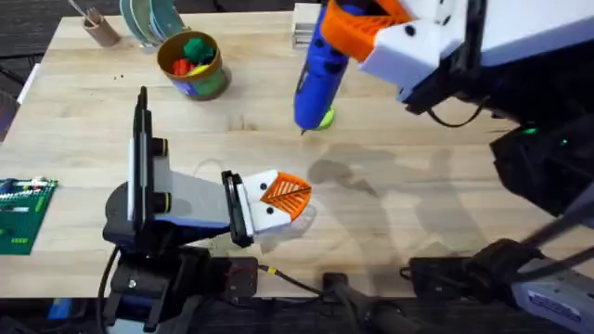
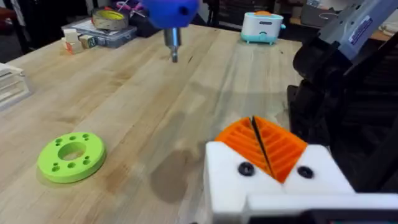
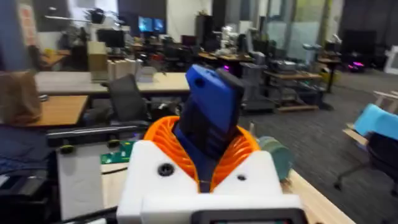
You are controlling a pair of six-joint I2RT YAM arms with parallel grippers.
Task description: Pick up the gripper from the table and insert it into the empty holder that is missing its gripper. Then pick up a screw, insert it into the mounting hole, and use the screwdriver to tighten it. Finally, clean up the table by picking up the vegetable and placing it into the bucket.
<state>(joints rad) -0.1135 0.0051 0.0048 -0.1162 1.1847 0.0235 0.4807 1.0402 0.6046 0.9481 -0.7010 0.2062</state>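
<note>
We judge the screwdriver (image 1: 320, 70), pinched in our right claw (image 3: 205, 168) high above the bench (image 1: 408, 186), could slip if tilted; our left claw (image 2: 267, 152) rests closed.

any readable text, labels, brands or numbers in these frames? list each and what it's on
None can be read.
Bucket: its green-blue label carries print, too small to read.
Green circuit board at the table's left edge: white markings, too small.
Right arm's silver plate: a printed label, blurred.
Blue screwdriver in the right gripper: no marking visible.
Left gripper: no marking visible.
</note>
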